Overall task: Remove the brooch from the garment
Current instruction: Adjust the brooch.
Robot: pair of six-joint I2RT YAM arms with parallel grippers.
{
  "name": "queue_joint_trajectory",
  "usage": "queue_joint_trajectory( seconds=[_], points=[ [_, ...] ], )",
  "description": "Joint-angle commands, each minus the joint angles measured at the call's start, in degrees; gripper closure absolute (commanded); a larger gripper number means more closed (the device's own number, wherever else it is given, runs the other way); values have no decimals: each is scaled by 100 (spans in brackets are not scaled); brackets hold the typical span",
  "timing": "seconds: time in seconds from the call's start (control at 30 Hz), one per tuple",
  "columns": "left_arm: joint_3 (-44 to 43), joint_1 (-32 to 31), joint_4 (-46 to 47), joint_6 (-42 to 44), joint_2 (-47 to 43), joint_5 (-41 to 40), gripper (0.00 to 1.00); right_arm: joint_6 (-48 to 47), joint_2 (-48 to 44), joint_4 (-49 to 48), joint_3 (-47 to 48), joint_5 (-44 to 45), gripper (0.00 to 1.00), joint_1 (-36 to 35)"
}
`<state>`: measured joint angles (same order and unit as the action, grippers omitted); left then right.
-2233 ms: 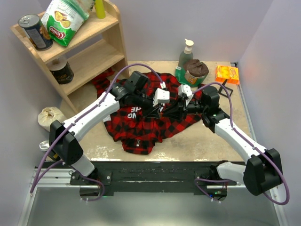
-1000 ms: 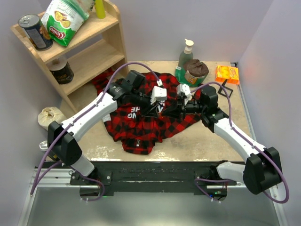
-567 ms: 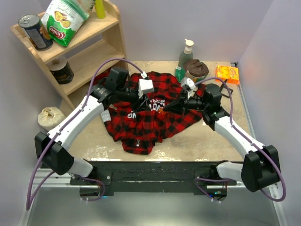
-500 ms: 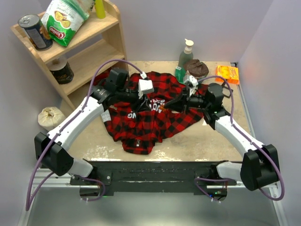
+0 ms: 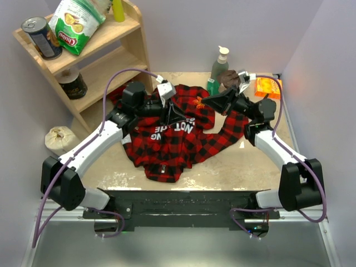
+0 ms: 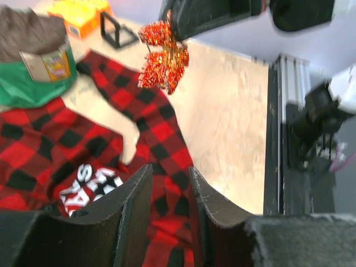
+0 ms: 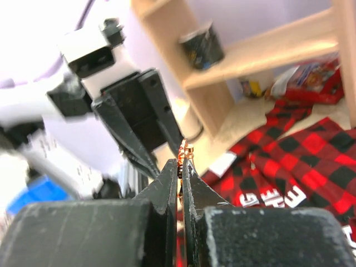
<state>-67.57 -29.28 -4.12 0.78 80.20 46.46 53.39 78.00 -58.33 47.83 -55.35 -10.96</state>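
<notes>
Brooch (image 6: 164, 55) off the garment (image 5: 178, 139), pinched at the very tips of the right gripper (image 5: 204, 99) and hanging in the air above the plaid's far right edge, no cloth clinging to it. Fingers (image 7: 167, 183) pressed together on it, only a thin gold edge showing between them in the right wrist view. Glittery red-orange and gold in the left wrist view, with bare table (image 6: 228, 111) behind.

Left gripper (image 5: 176, 117) low over the white letters, jaws spread part-way, nothing between them but plaid below.

Against two seconds back: both grippers then nose to nose over the middle of the garment, brooch down at cloth level. Now drawn well apart. Right arm swung up and back toward the soap bottle (image 5: 221, 61) and partly covering the brown cloth lump (image 6: 28, 30). Left arm pulled leftward toward the wooden shelf (image 5: 111, 61). More of the white letters exposed, and a strip of table open between the folds on the right. Orange packet (image 5: 268, 86) in the same far right corner as before.
</notes>
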Motion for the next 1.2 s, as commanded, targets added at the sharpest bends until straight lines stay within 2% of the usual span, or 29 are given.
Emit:
queue_joint_trajectory(
  seconds=[0.0,0.13,0.2,0.3,0.47,0.77,1.17],
  points=[
    [-19,229,1735,-1359,135,118,63,1015,206,-838,402,709,100,129],
    [85,265,2862,-2438,390,249,63,1209,409,-979,577,938,100,121],
    [156,265,3519,-2757,461,294,63,1227,436,-997,587,947,100,121],
    [183,256,3979,-3171,645,285,64,1227,401,-1014,508,991,100,129],
    [77,247,4121,-3391,874,250,68,1157,313,-970,429,1035,100,121],
    [148,221,5086,-3971,1085,496,69,1192,313,-926,411,1009,100,103],
    [148,71,5193,-3997,1261,548,69,1130,225,-874,314,939,100,-73]
  ],
)
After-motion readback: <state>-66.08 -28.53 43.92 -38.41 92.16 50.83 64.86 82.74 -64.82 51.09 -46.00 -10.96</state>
